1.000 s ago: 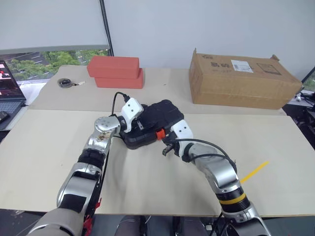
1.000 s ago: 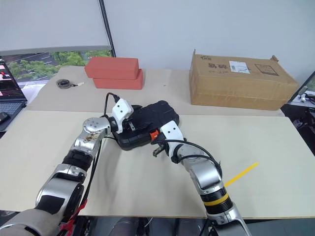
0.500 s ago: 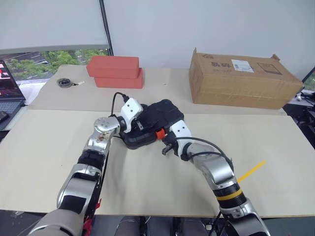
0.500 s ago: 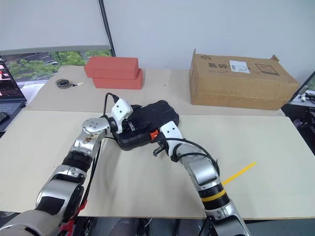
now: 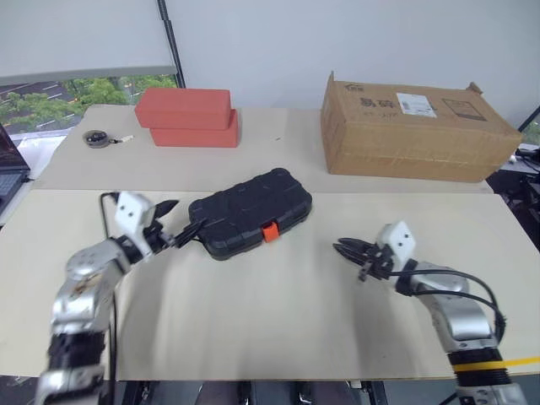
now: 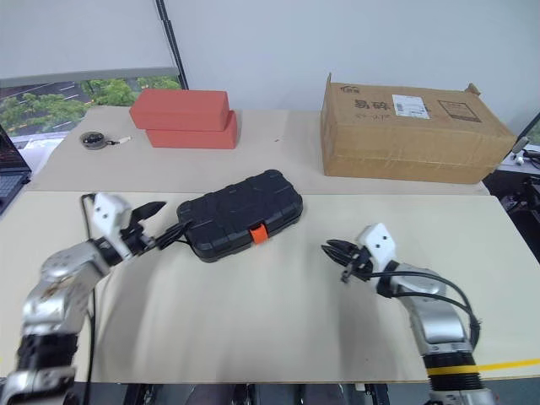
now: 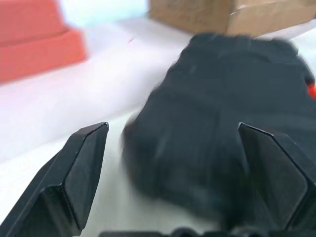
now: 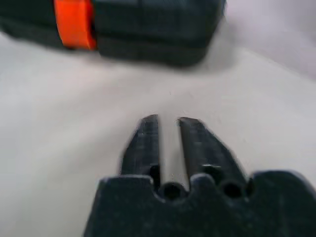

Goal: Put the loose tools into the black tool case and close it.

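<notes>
1. Your left gripper hangs spread wide and empty just off the left end of the black tool case.
2. Your right gripper grips nothing, its fingers a narrow slit apart, well right of the case.
3. The case lies shut mid-table, its orange latch facing you.
4. Behind stand two red boxes and a cardboard box.

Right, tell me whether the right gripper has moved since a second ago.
Yes. The right gripper was at the orange latch of the black tool case; now it has pulled away to the right and hangs over bare table.
</notes>
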Robot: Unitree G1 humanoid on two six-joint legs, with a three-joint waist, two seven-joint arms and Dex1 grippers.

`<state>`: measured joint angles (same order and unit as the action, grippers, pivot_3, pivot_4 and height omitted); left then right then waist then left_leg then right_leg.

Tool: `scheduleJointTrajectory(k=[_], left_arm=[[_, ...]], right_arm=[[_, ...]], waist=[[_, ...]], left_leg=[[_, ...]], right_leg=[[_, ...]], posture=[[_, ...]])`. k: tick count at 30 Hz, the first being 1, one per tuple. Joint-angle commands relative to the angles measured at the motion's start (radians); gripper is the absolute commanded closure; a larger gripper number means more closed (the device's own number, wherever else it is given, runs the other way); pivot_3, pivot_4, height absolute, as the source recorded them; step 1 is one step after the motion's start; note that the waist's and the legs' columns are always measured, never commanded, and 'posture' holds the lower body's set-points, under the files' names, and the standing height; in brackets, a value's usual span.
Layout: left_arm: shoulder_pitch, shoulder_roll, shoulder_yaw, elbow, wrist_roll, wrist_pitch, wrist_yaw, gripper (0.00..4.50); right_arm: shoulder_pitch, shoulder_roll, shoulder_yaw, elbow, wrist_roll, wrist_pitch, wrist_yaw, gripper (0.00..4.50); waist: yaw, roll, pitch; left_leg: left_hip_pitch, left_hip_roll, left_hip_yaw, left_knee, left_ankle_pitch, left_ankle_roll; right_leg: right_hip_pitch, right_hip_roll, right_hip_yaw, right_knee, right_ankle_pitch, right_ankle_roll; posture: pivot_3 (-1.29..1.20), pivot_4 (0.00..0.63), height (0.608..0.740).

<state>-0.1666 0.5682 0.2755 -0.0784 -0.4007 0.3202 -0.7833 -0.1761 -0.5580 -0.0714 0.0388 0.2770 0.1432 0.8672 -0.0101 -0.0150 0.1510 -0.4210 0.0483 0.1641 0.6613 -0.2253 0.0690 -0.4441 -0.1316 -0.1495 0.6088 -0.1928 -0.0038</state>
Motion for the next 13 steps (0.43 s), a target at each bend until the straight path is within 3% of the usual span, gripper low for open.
scheduleJointTrajectory(k=[1, 7, 13], left_arm=[[0.129, 0.013, 0.060, -0.151, -0.042, 0.039, 0.025, 0.00], [0.369, 0.005, 0.044, -0.198, 0.010, -0.047, 0.011, 0.00], [0.425, -0.005, -0.001, -0.142, 0.072, -0.128, 0.018, 0.00]], right_arm=[[-0.003, -0.032, -0.075, 0.065, 0.068, -0.082, 0.088, 2.28], [0.019, -0.073, -0.139, 0.176, 0.104, -0.159, 0.182, 0.17], [0.053, -0.075, -0.181, 0.239, 0.102, -0.230, 0.182, 0.05]], waist=[[0.006, 0.000, 0.002], [0.021, 0.003, 0.005], [0.026, 0.003, 0.005]], left_leg=[[0.000, 0.000, 0.000, 0.000, -0.006, 0.000], [0.002, 0.000, -0.001, 0.000, -0.009, 0.003], [0.002, 0.000, -0.001, 0.000, -0.009, 0.002]], right_leg=[[0.001, 0.000, 0.000, -0.001, 0.000, 0.000], [-0.001, -0.007, -0.001, -0.001, -0.001, -0.002], [-0.004, -0.008, -0.001, 0.000, -0.003, -0.005]], posture=[[0.00, 0.150, 0.712], [0.00, 0.150, 0.712], [0.00, 0.150, 0.712]])
